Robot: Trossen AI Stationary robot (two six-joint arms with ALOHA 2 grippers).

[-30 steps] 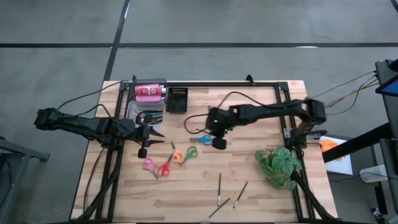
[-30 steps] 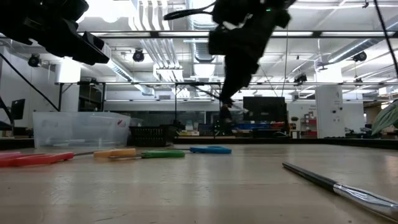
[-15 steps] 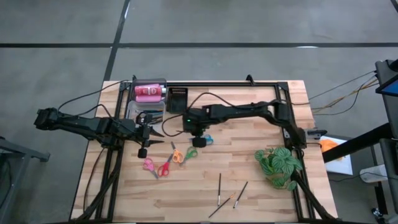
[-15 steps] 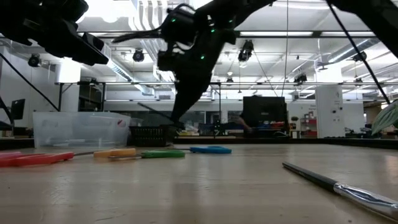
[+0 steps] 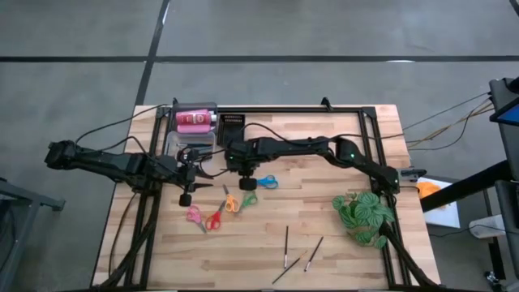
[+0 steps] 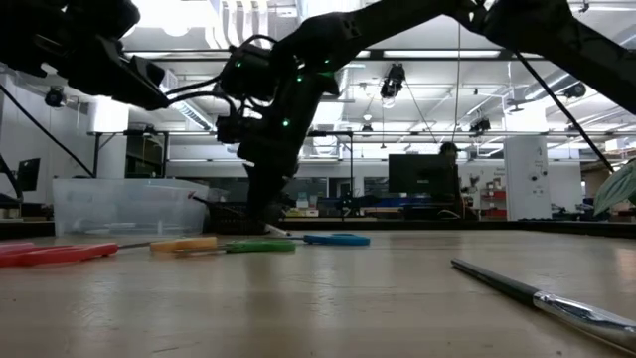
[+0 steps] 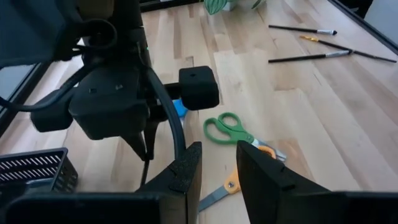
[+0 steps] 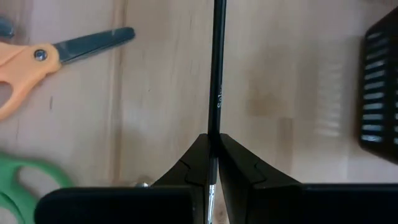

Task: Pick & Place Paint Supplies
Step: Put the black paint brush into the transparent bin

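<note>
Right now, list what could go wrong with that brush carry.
The right gripper pinches the thin black brush near one end only, so it may swivel or slip out. The left gripper waits close beside the right arm; the two could collide. The brush tip could catch the black tray.

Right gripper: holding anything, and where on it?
Right gripper is shut on a thin black brush, pinched low on its handle. Left gripper holds nothing.
</note>
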